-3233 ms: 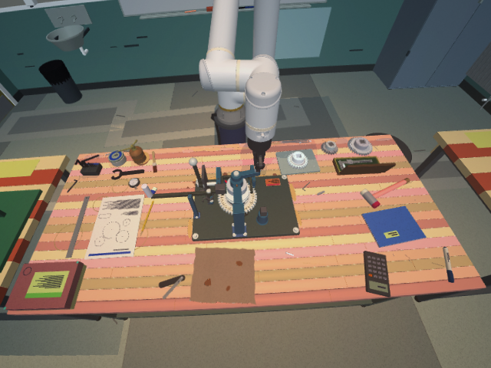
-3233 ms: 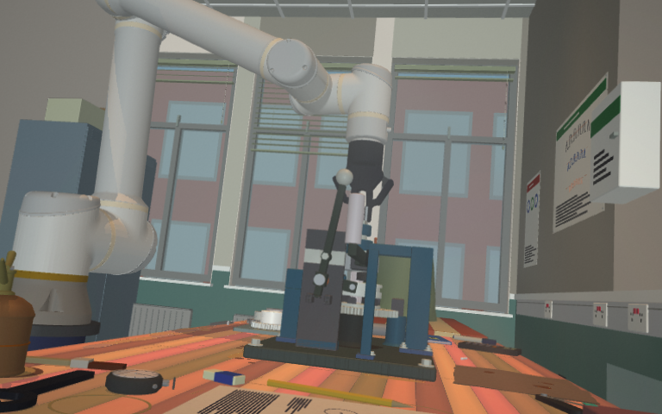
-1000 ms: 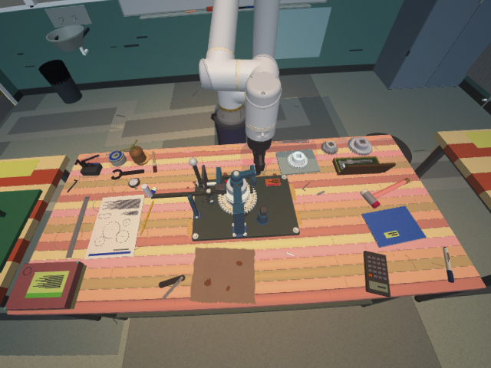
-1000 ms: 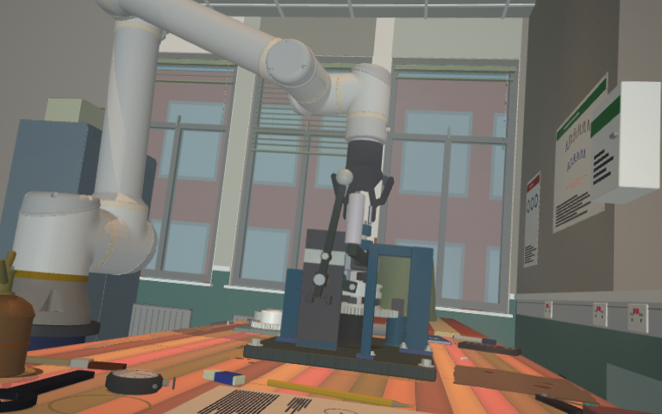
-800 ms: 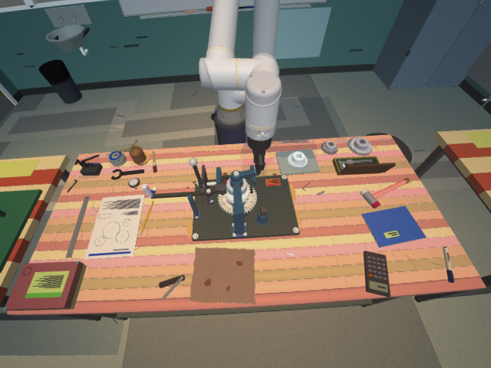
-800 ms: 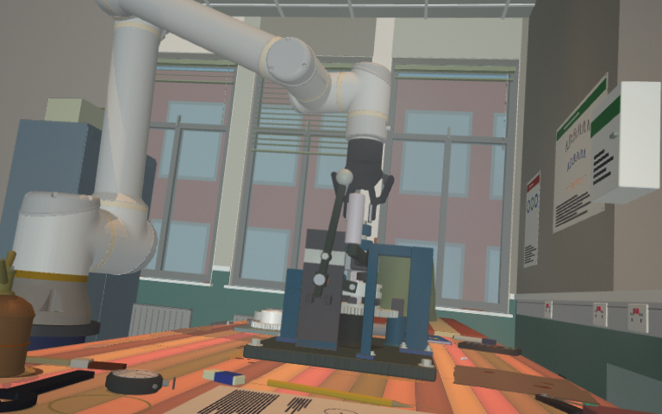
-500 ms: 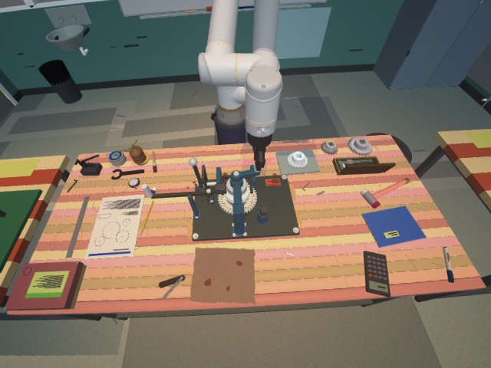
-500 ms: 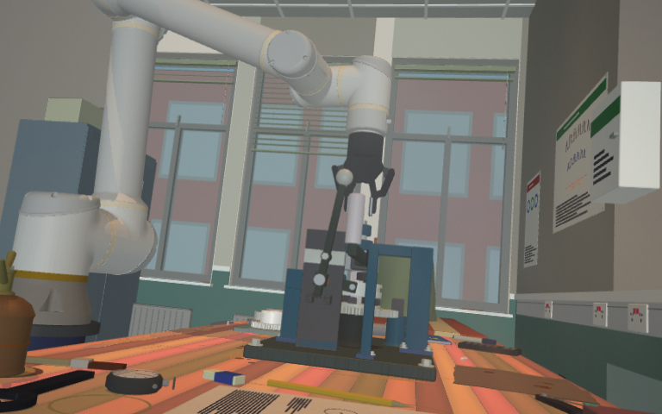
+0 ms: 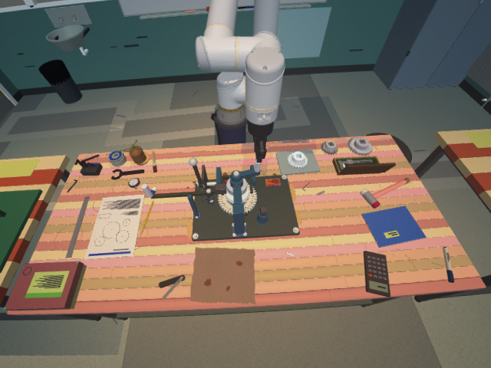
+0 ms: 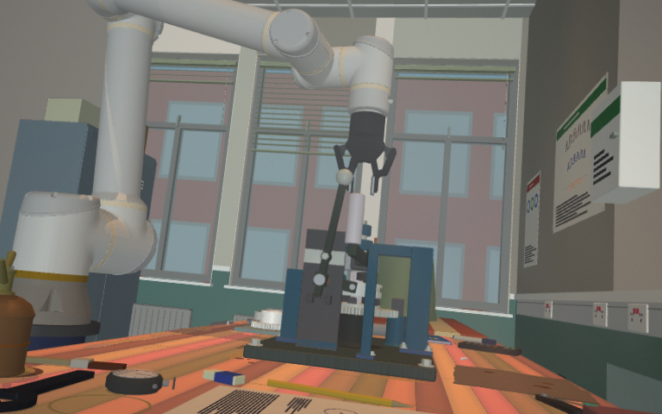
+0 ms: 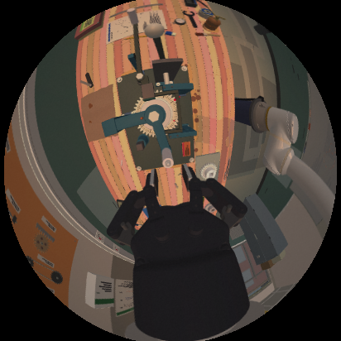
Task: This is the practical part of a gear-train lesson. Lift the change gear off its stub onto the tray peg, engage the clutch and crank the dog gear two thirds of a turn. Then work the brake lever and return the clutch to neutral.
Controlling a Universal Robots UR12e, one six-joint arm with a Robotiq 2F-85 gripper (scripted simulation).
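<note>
The dog gear (image 9: 237, 201) is partly hidden under the blue bracket and crank hub on the dark base plate (image 9: 244, 208). The blue crank arm ends in a white upright handle (image 10: 355, 218) at the plate's far edge. The clutch lever with its white ball knob (image 9: 193, 161) leans up on the plate's left part. A long brake lever (image 9: 174, 194) reaches left from the plate. The change gear (image 9: 297, 159) sits on the grey tray behind the plate's right corner. My gripper (image 10: 362, 176) hangs just above the crank handle, open and empty.
Behind the plate stands my arm's base (image 9: 231, 126), and two spare gears (image 9: 347, 146) lie at the far right. A brown cloth (image 9: 223, 275) lies in front of the plate. A drawing sheet (image 9: 115, 225), ruler and wrench lie left; a blue booklet (image 9: 392, 225) and calculator lie right.
</note>
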